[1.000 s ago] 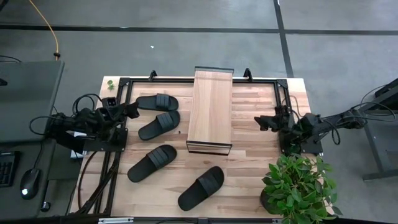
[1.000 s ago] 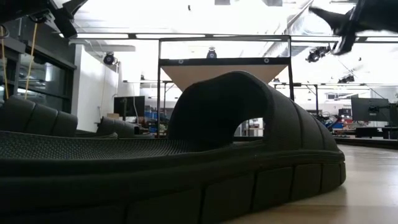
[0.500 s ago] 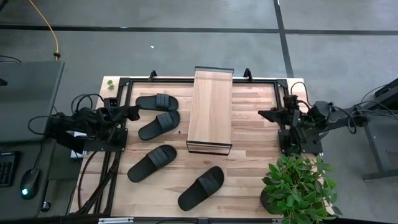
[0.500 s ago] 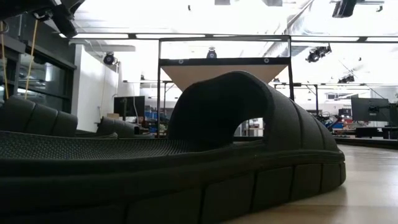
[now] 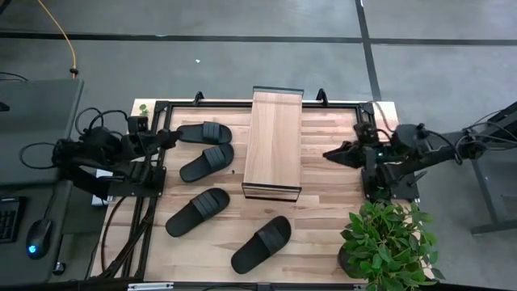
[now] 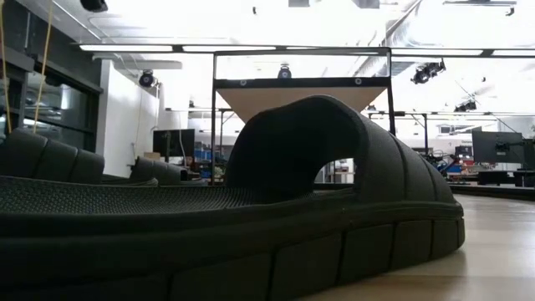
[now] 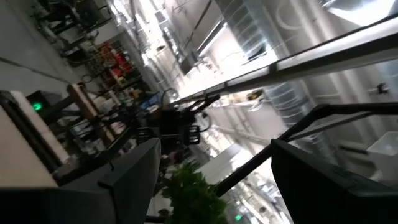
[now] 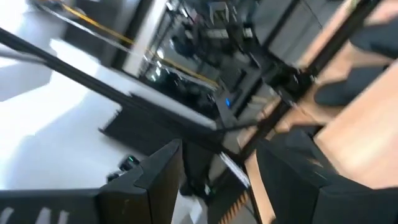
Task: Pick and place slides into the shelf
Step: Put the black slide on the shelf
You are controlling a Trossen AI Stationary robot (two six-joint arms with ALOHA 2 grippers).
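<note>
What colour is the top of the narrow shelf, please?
Light wood plank top, clearest in the high view.

No readable text anywhere.
No lettering, label, brand, number or sign can be made out on any surface in these views.

slides (image 5: 204,131): matte blk, ribbed | shelf (image 5: 273,142): lt wood, blk frame

— Overhead light? Even and soft on the table (image 5: 331,202); faint shadows only.
— Low view? Blown out behind by ceiling strips (image 6: 150,48); nearest slide (image 6: 251,209) silhouetted.
— Wrist views? Motion-smeared, glaring.
</note>
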